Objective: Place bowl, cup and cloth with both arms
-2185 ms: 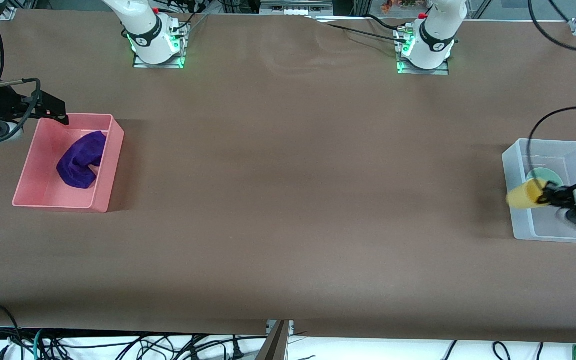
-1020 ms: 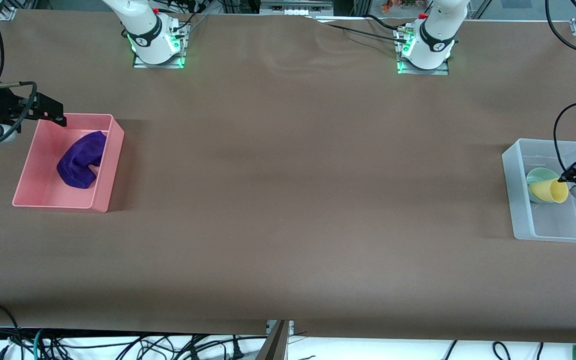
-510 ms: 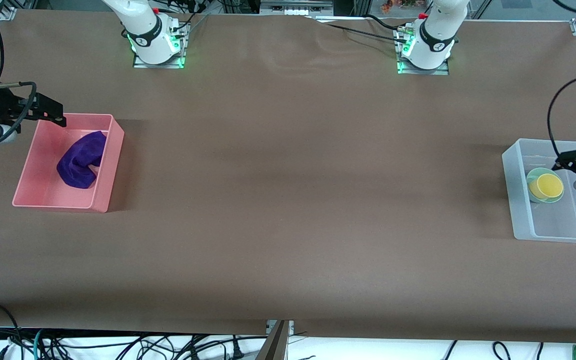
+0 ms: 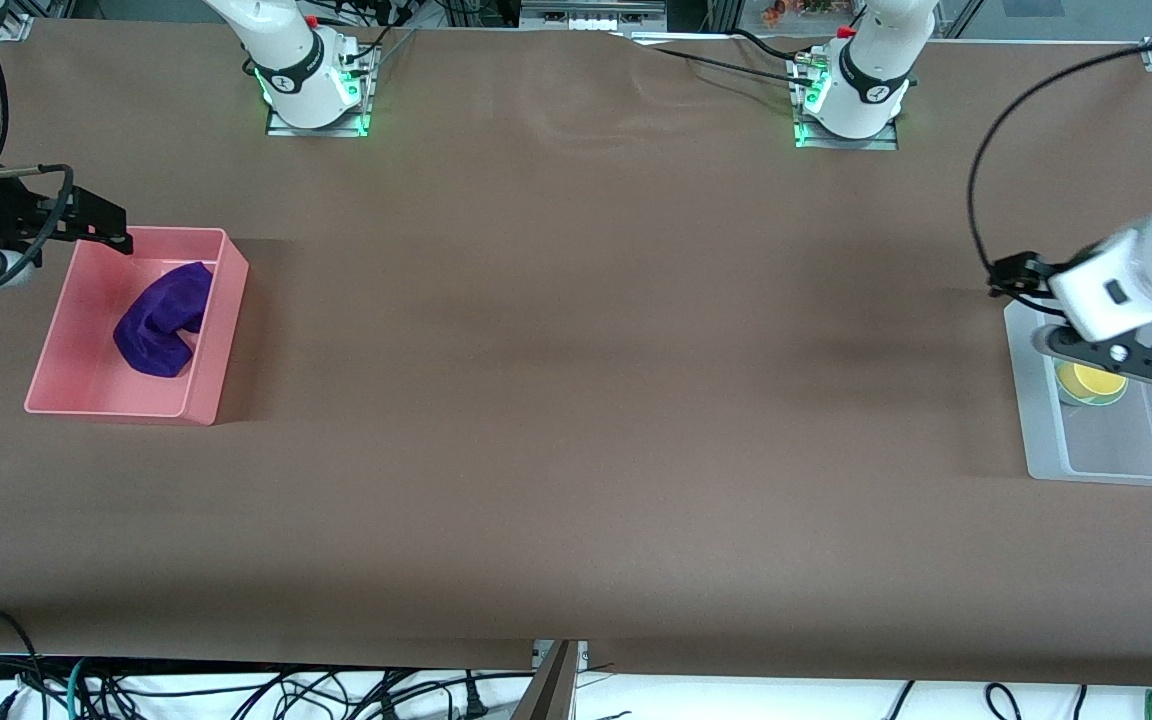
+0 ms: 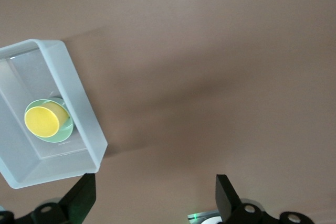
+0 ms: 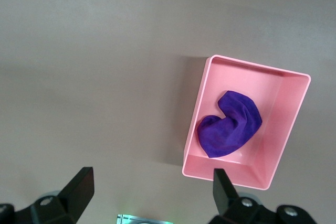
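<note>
Cup (image 4: 1092,381) sits in bowl (image 4: 1086,397) inside clear bin (image 4: 1036,400); cloth (image 4: 163,320) in pink bin (image 4: 206,330). Left gripper (image 4: 1006,275) over clear bin's edge, right gripper (image 4: 101,225) over pink bin's corner; both jaws apart, empty. Risk: a low pass clips a bin wall, toppling the cup.

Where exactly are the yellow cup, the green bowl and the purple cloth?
cup (image 5: 42,120), left wrist view, on its yellow base.
bowl (image 5: 64,134), left wrist view, on the green rim showing beside the cup.
cloth (image 6: 229,124), right wrist view, on the middle of the bunched fabric.

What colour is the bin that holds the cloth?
Pink bin; purple cloth. Right wrist view shows it best.
</note>
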`<action>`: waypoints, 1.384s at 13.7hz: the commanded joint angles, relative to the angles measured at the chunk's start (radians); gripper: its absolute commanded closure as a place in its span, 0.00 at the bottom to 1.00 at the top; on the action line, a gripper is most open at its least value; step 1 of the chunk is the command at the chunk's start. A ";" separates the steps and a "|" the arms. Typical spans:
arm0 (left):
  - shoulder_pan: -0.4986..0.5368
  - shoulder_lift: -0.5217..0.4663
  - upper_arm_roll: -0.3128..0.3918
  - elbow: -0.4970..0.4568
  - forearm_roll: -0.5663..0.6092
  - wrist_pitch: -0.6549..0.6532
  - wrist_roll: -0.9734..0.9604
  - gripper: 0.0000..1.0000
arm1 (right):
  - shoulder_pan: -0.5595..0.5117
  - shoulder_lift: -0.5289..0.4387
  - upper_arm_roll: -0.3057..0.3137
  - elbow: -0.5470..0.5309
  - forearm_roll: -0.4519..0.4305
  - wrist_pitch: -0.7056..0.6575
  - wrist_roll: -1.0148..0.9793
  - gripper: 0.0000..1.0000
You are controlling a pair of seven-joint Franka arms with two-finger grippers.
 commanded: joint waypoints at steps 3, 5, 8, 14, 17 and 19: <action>0.000 -0.011 -0.007 0.050 -0.051 -0.040 -0.013 0.00 | -0.006 0.003 0.007 0.010 -0.009 -0.004 0.002 0.00; -0.001 -0.012 -0.007 0.051 -0.061 -0.042 -0.016 0.00 | -0.006 0.003 0.007 0.012 -0.009 -0.003 0.002 0.00; -0.032 -0.022 0.011 0.053 -0.062 -0.043 -0.011 0.00 | -0.006 0.003 0.007 0.012 -0.010 -0.003 0.004 0.00; -0.669 -0.192 0.774 0.007 -0.317 -0.028 -0.001 0.00 | -0.007 0.003 0.005 0.010 -0.010 -0.004 0.004 0.00; -0.762 -0.282 0.903 -0.146 -0.327 0.150 -0.007 0.00 | -0.007 0.005 0.005 0.010 -0.010 -0.008 0.004 0.00; -0.758 -0.350 0.904 -0.269 -0.356 0.292 -0.008 0.00 | -0.006 0.003 0.007 0.010 -0.010 -0.006 0.005 0.00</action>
